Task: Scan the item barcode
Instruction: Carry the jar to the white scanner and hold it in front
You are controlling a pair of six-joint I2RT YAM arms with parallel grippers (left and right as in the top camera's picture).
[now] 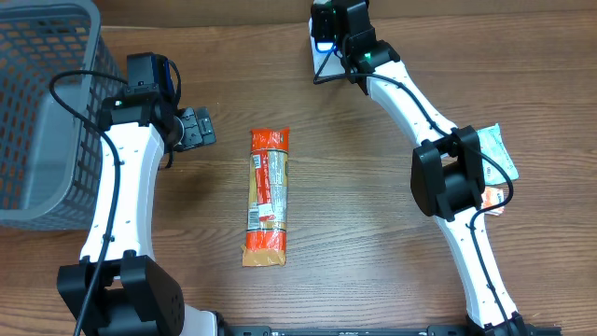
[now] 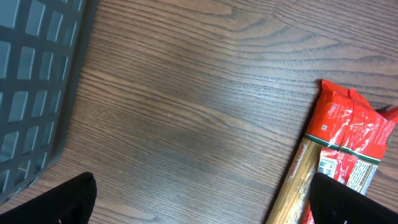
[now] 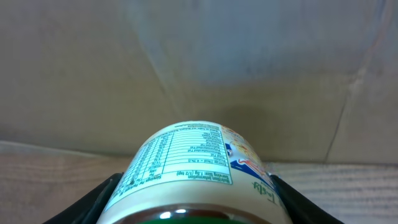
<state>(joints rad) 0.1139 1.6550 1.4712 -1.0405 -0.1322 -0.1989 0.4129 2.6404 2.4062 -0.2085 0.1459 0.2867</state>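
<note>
Labelled container (image 3: 193,168) sits clamped between the right fingers (image 3: 99,202); the left fingers (image 2: 62,199) gape wide.

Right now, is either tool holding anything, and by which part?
The right tool grips a round labelled container across its curved sides, with the nutrition panel facing the wrist camera. The left tool is open and empty, beside the spaghetti packet.

I work over a brown wood-grain table (image 1: 354,252), a grey mesh basket (image 1: 47,56) at its far left corner, a plain beige panel (image 3: 186,56) behind its far edge.
</note>
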